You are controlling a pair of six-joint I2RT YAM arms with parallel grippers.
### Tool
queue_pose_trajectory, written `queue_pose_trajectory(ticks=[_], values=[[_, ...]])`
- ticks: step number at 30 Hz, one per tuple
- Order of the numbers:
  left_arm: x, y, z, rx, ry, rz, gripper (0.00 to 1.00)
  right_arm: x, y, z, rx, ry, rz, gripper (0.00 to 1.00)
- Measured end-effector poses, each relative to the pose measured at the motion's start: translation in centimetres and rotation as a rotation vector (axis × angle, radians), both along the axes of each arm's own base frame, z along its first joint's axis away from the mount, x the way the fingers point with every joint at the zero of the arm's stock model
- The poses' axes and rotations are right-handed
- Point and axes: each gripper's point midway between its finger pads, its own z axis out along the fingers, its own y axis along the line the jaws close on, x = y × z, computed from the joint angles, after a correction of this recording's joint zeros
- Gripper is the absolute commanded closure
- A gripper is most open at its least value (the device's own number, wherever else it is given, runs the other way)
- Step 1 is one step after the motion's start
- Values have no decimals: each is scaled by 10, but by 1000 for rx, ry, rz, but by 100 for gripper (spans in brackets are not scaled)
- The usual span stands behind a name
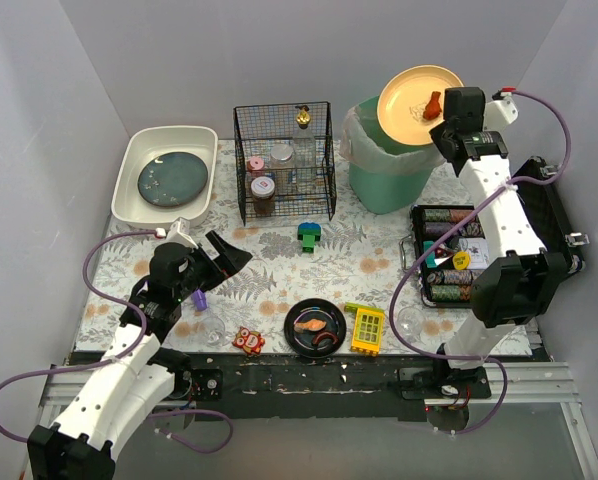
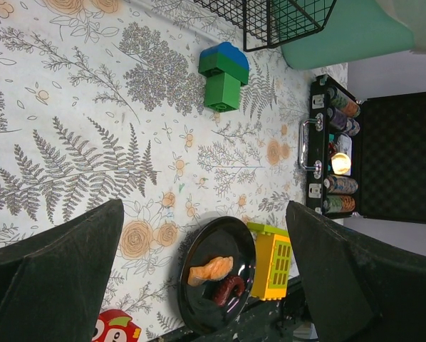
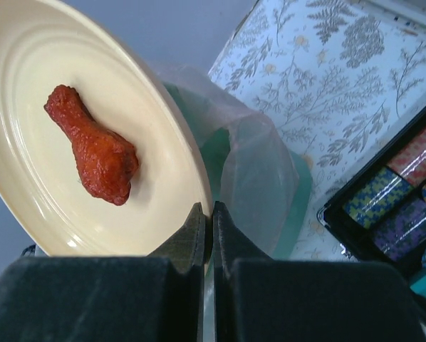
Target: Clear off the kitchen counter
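A: Grey-white walls close in the kitchen counter. It fills the middle of the top view w/ its leaf-print cloth. Which step is this?

B: Scraping leftovers, I think. In the upper right stands the green bin. The yellow plate is tilted above it, w/ a drumstick lying on it. The right gripper is pinched on the plate rim.

A: And the next move?

B: Probably more tilt, so the drumstick slides into the bin liner and the rim grip doesn't slip.

A: The left gripper?

B: Lower left of the top view, jaws spread and holding nothing, above the cloth. The black plate w/ food lies in front of it.

A: Anything unclear?

B: The plate hides the inside of the bin. A small purple thing is beside the left gripper, but I can't tell what it is.
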Motion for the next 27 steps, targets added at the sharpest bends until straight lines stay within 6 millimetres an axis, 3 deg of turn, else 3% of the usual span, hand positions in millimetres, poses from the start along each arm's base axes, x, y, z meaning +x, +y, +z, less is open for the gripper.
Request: queue_pose_trajectory(ticks=[7, 18, 27], values=[[0, 0, -1, 4, 0, -4, 2, 22, -16, 13, -173, -82, 6, 99], [0, 0, -2, 12, 2, -9, 2, 42, -19, 11, -431, -152, 76, 99], [-1, 0, -3, 16, 4, -10, 2, 49, 3, 59, -725, -283, 118, 99]])
